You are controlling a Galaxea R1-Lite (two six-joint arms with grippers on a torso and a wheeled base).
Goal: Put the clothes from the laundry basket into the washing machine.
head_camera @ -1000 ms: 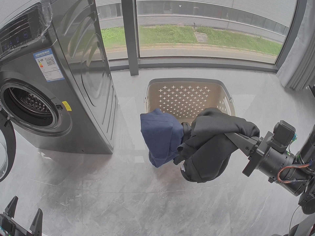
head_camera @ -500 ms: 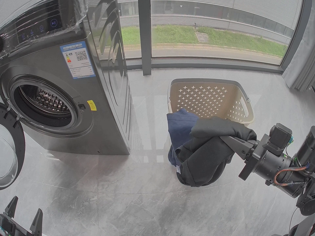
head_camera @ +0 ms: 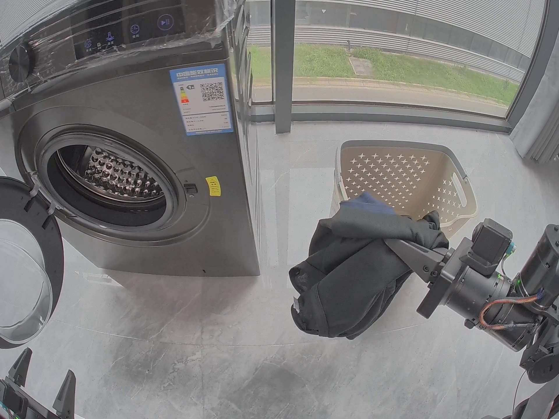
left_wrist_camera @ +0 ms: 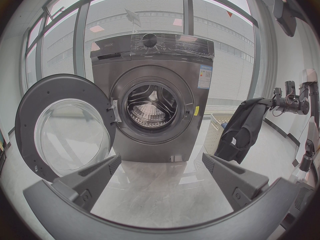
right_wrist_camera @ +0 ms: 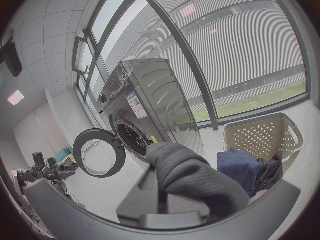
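My right gripper (head_camera: 402,244) is shut on a black garment (head_camera: 349,280) that hangs in the air over the floor, in front of the laundry basket (head_camera: 402,145). The garment drapes over the right gripper (right_wrist_camera: 166,190). A blue cloth (head_camera: 367,201) lies over the basket's near rim with another dark piece (right_wrist_camera: 271,170) beside it. The grey washing machine (head_camera: 221,216) stands to the left, its drum (head_camera: 110,181) bare and its round door (head_camera: 23,269) swung wide. My left gripper (head_camera: 41,379) sits low at the near left, open and holding nothing (left_wrist_camera: 160,160).
A glass window wall (head_camera: 396,48) with a dark post (head_camera: 284,53) runs behind the basket. A curtain (head_camera: 538,123) hangs at the far right. Bare grey floor (head_camera: 192,344) spreads between the machine and the hanging garment.
The head camera has turned toward the washing machine, shifting the whole picture right. The black garment has swung left and now covers most of the blue cloth. The left gripper is unchanged.
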